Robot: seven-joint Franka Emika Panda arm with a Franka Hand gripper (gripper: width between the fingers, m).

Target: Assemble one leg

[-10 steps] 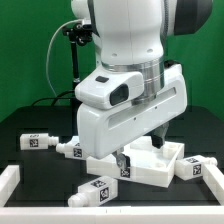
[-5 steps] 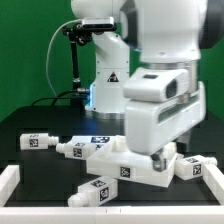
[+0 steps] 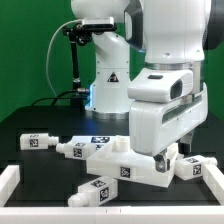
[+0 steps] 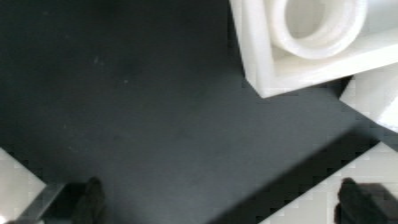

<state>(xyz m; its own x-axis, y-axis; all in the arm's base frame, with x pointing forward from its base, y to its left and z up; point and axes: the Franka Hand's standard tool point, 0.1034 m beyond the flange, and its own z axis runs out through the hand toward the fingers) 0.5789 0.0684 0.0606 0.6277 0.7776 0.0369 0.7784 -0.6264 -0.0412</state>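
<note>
Several white legs with square tags lie on the black table in the exterior view: one at the far left [image 3: 38,141], one beside it [image 3: 74,148], one in front [image 3: 97,190], and one at the right [image 3: 196,167]. The large white tray-like part [image 3: 132,163] lies in the middle. My gripper [image 3: 163,160] hangs low at the tray part's right end, between it and the right leg. In the wrist view the gripper [image 4: 217,205] is open and empty over bare black table. A corner of the tray part [image 4: 306,50] shows beyond the dark fingertips [image 4: 73,200].
A white rail [image 3: 10,182] borders the table at the front and left. A black stand with cables [image 3: 75,55] and the arm's base [image 3: 108,85] stand behind the parts. A green backdrop closes the rear.
The arm has swung toward the exterior view's right, from over the tray part's middle to its right end. It has barely moved in the last half second. The parts lie as before.
</note>
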